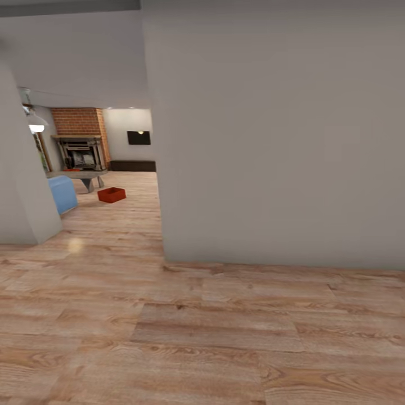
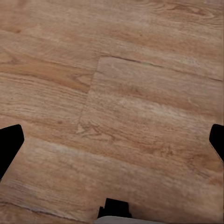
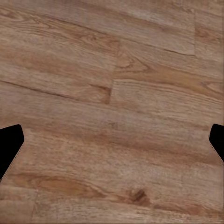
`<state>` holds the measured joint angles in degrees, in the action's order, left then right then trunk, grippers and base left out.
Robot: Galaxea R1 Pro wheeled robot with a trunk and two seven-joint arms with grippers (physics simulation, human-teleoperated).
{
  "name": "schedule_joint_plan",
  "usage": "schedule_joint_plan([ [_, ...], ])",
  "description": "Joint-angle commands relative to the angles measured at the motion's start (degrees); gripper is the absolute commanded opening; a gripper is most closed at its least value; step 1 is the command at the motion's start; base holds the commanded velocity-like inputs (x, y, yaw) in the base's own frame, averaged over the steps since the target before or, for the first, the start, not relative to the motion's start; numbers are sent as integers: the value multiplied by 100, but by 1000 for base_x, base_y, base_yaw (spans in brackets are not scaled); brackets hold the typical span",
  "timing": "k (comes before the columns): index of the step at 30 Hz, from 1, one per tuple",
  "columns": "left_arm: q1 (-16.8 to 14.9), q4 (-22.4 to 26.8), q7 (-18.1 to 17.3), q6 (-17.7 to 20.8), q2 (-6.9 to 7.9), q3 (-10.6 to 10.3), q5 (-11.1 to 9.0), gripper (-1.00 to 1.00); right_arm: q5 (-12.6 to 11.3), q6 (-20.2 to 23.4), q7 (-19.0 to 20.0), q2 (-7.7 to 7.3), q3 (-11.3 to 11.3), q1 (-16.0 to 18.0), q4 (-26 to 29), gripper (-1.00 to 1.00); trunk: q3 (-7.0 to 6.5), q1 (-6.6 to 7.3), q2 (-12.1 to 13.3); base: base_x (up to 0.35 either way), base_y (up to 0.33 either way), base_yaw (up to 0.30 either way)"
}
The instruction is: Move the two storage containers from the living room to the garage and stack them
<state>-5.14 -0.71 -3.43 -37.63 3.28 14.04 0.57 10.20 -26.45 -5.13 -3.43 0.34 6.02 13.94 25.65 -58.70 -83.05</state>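
Far off on the left, a pale blue sofa [image 1: 62, 194] is seen, then one storage container [image 1: 111, 194] sitting on the light plank floor [image 1: 214, 332] of the living room, before a brick fireplace [image 1: 81, 149]. A big grey wall [image 1: 281, 140] is seen right. Both the left hand [image 2: 112, 142] and right hand [image 3: 112, 142] are spread apart, nothing gripped.

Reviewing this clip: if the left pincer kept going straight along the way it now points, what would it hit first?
The left pincer, fingertips spread wide with nothing between them, points at the bare wood plank floor. Going straight on, it would most likely meet those planks first; nothing else shows in its line.
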Motion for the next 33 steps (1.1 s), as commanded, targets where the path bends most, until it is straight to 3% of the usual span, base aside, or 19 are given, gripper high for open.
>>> schedule_joint_plan([
  [1, -5, -8, -35, -16, 0, 46, 5, 100, 61, -9, -49, 0, 3, 2, -5, 100, 6, -3, -3, 328, 0, 146],
  [33, -5, -8, -26, -16, -19, 46, 5, 100, 63, -9, -49, 7, 1, 0, -3, 100, 6, -3, -3, 328, 0, 281],
])
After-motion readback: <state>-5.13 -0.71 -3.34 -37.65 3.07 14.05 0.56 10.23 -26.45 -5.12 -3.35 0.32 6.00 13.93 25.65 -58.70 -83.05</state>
